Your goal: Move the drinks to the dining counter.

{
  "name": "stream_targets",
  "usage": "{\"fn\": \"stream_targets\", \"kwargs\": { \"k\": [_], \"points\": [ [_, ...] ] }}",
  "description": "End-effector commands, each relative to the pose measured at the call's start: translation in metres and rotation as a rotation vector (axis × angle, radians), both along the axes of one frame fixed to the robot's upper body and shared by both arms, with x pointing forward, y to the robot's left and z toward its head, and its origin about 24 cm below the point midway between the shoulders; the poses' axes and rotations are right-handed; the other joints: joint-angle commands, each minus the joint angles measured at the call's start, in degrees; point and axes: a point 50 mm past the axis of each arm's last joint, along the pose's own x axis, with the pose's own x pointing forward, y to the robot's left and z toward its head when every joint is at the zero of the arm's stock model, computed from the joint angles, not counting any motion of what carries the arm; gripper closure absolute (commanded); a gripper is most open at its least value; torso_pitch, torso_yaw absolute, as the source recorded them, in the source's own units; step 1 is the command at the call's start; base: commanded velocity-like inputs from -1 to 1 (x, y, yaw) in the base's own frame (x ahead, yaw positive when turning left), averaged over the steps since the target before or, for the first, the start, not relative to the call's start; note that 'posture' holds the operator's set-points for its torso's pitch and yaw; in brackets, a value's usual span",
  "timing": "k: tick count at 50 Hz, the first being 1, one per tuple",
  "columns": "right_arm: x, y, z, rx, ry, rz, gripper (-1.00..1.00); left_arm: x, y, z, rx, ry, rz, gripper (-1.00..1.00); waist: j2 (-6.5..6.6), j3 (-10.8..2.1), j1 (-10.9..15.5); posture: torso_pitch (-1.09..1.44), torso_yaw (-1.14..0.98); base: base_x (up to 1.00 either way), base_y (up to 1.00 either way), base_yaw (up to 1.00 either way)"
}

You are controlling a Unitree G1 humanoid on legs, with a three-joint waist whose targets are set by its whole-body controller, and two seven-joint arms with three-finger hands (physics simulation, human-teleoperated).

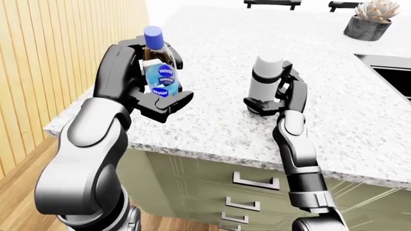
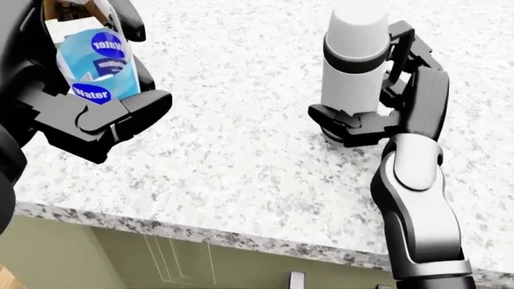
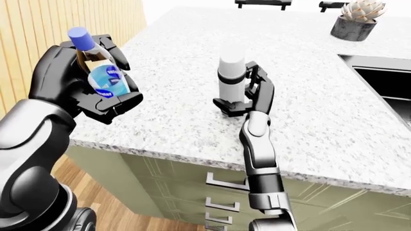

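A clear water bottle [image 1: 158,79] with a blue cap and blue labels is held up over the counter's left corner, tilted slightly, with my left hand [image 1: 168,81] shut round it. A white tumbler [image 1: 266,77] with a dark band stands upright in my right hand [image 1: 275,96], whose fingers close round its lower half. Its base is at or just above the speckled granite counter [image 1: 212,125]. In the head view the bottle [image 2: 100,66] is at the upper left and the tumbler [image 2: 354,60] at the upper right.
A potted succulent [image 1: 368,21] stands at the counter's top right. A dark sink [image 1: 391,72] cuts into the right edge. A wooden slat wall [image 1: 51,48] runs along the left. Drawers [image 1: 256,183] sit under the counter. Chair backs [image 1: 270,4] show at the top.
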Motion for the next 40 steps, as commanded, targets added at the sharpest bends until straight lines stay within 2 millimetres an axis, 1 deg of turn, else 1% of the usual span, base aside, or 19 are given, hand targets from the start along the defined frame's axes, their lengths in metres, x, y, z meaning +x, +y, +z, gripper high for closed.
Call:
{"fn": "stream_targets", "kwargs": {
  "k": [1, 8, 10, 18, 22, 25, 27, 28, 32, 34, 38, 40],
  "points": [
    [0.0011, 0.0007, 0.0135, -0.017, -0.054, 0.005, 0.61, -0.0073, 0.0001, 0.0167, -0.003, -0.111, 0.002, 1.0, 0.16, -1.38, 0.0, 0.0, 0.0, 0.0, 0.0, 0.0],
    [0.0011, 0.0013, 0.0131, -0.022, -0.055, 0.008, 0.51, -0.0071, 0.0002, 0.0164, -0.004, -0.11, 0.001, 1.0, 0.17, -1.46, -0.1, 0.0, 0.0, 0.0, 0.0, 0.0],
    [0.0017, 0.0008, 0.0122, -0.022, -0.053, 0.005, 0.44, -0.0074, 0.0005, 0.0167, -0.004, -0.111, 0.002, 1.0, 0.17, -1.48, 0.0, 0.0, 0.0, 0.0, 0.0, 0.0],
    [0.0011, 0.001, 0.0118, -0.024, -0.054, 0.01, 0.36, -0.0076, 0.0003, 0.0167, -0.003, -0.111, 0.001, 1.0, 0.17, -1.53, -0.1, 0.0, 0.0, 0.0, 0.0, 0.0],
    [0.0012, 0.0011, 0.0111, -0.025, -0.054, 0.012, 0.18, -0.0085, 0.0006, 0.0177, -0.003, -0.113, 0.001, 1.0, 0.17, -1.51, -0.1, 0.0, 0.0, 0.0, 0.0, 0.0],
    [0.0016, 0.0008, 0.0101, -0.024, -0.054, 0.013, 0.0, -0.0081, 0.0006, 0.0175, -0.003, -0.113, 0.001, 1.0, 0.17, -1.48, -0.1, 0.0, 0.0, 0.0, 0.0, 0.0],
    [0.0022, 0.0006, 0.0093, -0.026, -0.053, 0.014, -0.16, -0.0081, 0.0005, 0.0178, -0.003, -0.113, 0.001, 1.0, 0.17, -1.47, -0.1, 0.0, 0.0, 0.0, 0.0, 0.0],
    [0.002, 0.0007, 0.0098, -0.025, -0.054, 0.015, -0.28, -0.0082, 0.0006, 0.0179, -0.003, -0.113, 0.001, 1.0, 0.17, -1.48, -0.1, 0.0, 0.0, 0.0, 0.0, 0.0],
    [0.0014, 0.0005, 0.01, -0.026, -0.053, 0.015, -0.54, -0.0083, 0.0008, 0.0179, -0.003, -0.113, 0.002, 1.0, 0.17, -1.48, -0.1, 0.0, 0.0, 0.0, 0.0, 0.0],
    [0.0016, 0.0002, 0.0105, -0.026, -0.055, 0.014, -0.61, -0.0086, 0.0008, 0.0184, -0.002, -0.114, 0.002, 1.0, 0.17, -1.48, -0.1, 0.0, 0.0, 0.0, 0.0, 0.0],
    [0.0017, 0.0003, 0.0104, -0.026, -0.056, 0.015, -0.65, -0.0082, 0.0013, 0.0185, -0.002, -0.113, 0.003, 1.0, 0.15, -1.48, -0.1, 0.0, 0.0, 0.0, 0.0, 0.0],
    [0.002, -0.0002, 0.0102, -0.026, -0.057, 0.015, -0.7, -0.0082, 0.0015, 0.0183, -0.003, -0.113, 0.003, 1.0, 0.13, -1.48, 0.0, 0.0, 0.0, 0.0, 0.0, 0.0]
  ]
}}
